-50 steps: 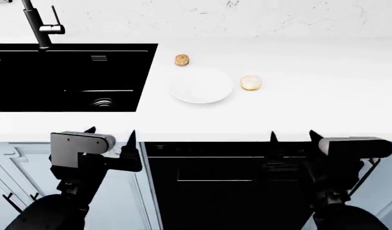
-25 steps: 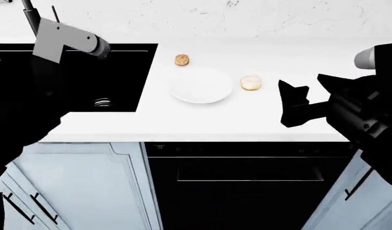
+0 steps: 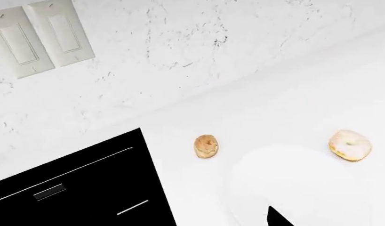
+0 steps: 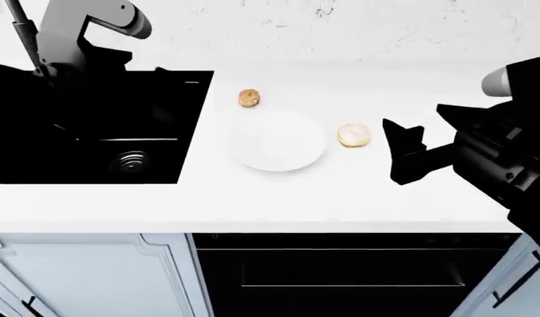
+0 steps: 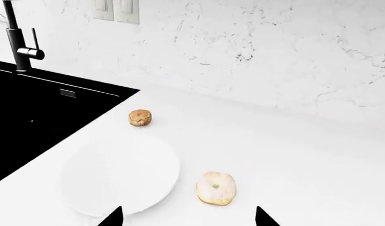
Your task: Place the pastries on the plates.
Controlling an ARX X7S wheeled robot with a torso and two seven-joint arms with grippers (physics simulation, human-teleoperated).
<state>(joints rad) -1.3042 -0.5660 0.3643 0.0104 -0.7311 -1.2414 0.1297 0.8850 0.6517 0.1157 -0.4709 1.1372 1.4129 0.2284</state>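
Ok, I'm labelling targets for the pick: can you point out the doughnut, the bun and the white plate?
doughnut [image 5: 216, 188], right wrist view, on its iced top.
bun [image 4: 249, 98], head view, on its brown top.
white plate [image 4: 277, 142], head view, on its bare middle.

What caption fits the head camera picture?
Doughnut and bun lie beside an empty white plate; right gripper open nearby.

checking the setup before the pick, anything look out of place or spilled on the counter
Nothing spilled or damaged. The doughnut and the bun lie whole on the counter, beside the white plate, not on it. Only one plate is in view; no red-ringed one shows.
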